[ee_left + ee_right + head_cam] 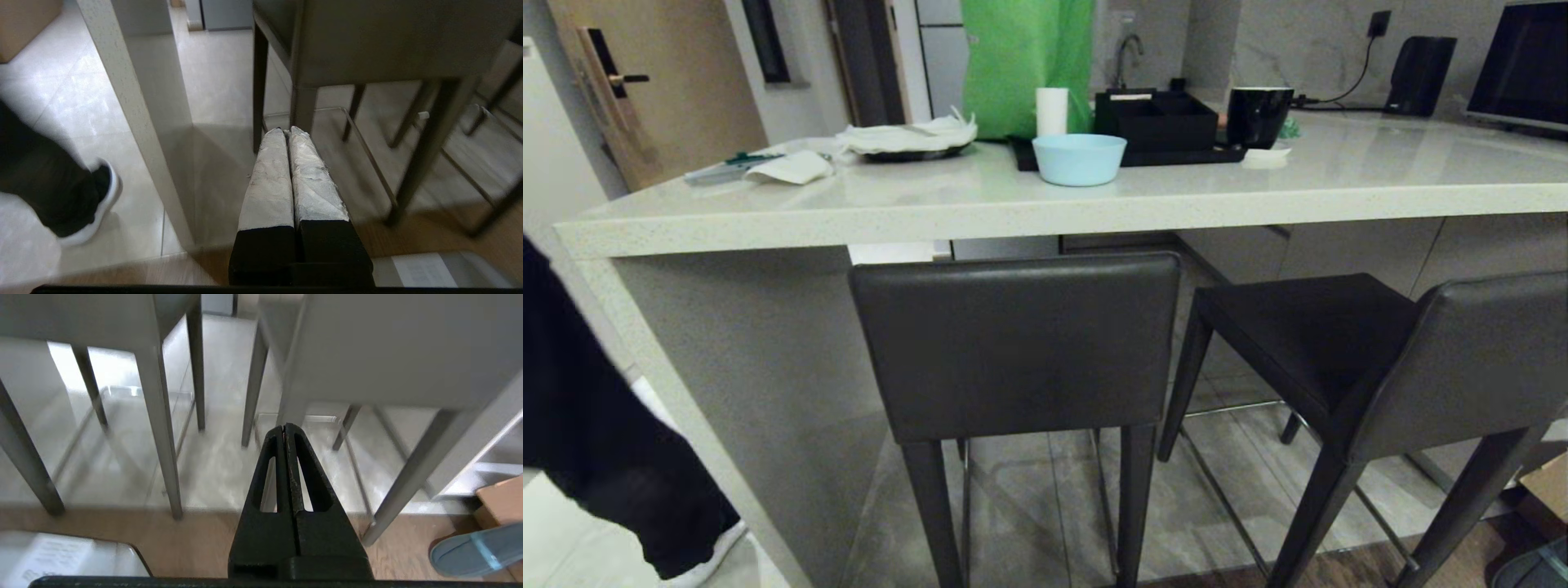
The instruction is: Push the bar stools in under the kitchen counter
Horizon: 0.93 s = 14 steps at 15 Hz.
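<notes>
Two dark grey bar stools stand at the kitchen counter. The left stool faces the counter squarely, its backrest close below the worktop edge. Turned at an angle, the right stool has its seat at least partly under the counter. Neither gripper shows in the head view. My left gripper is shut and empty, held low and short of the left stool's backrest and legs. My right gripper is shut and empty too, low behind the right stool's backrest, with the other stool's legs beside it.
A person's dark leg and shoe are beside the counter's grey side panel. On the worktop stand a blue bowl, a green bag and a black organiser. A cardboard box and a slipper lie on the floor.
</notes>
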{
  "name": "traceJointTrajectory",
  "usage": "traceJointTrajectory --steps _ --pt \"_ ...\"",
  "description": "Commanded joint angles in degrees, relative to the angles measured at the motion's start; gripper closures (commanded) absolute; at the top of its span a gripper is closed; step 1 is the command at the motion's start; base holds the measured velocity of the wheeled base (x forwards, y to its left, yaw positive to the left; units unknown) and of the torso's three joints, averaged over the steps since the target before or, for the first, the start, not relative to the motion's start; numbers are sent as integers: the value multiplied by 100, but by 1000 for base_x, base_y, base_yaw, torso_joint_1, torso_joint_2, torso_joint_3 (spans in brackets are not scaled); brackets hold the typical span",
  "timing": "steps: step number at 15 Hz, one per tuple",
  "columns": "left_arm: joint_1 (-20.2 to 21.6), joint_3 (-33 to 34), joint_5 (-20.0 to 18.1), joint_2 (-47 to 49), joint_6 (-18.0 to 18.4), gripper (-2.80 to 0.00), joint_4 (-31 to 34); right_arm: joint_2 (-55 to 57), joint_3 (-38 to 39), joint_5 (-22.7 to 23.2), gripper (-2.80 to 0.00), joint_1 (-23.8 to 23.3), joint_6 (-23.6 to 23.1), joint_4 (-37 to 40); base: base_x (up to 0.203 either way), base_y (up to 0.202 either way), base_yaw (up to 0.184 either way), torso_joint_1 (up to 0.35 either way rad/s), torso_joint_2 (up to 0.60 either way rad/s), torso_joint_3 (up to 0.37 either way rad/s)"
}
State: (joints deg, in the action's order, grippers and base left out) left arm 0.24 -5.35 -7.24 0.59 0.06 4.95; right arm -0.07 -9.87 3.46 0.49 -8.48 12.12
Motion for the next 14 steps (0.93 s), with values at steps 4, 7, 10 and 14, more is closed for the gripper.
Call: traceJointTrajectory --steps 4,7,10,14 --pt "-15 372 509 -59 408 0 -253 7 978 -254 0 -5 239 -1214 0 0 0 0 0 0" --pt "2 465 653 -59 333 0 -284 7 969 -241 0 -5 435 -1221 0 0 0 0 0 0" --pt "2 482 680 -59 284 0 -346 7 975 -285 0 -5 447 -1221 0 0 0 0 0 0" --pt "2 482 680 -59 284 0 -346 7 976 -287 0 -5 435 -1221 0 0 0 0 0 0"
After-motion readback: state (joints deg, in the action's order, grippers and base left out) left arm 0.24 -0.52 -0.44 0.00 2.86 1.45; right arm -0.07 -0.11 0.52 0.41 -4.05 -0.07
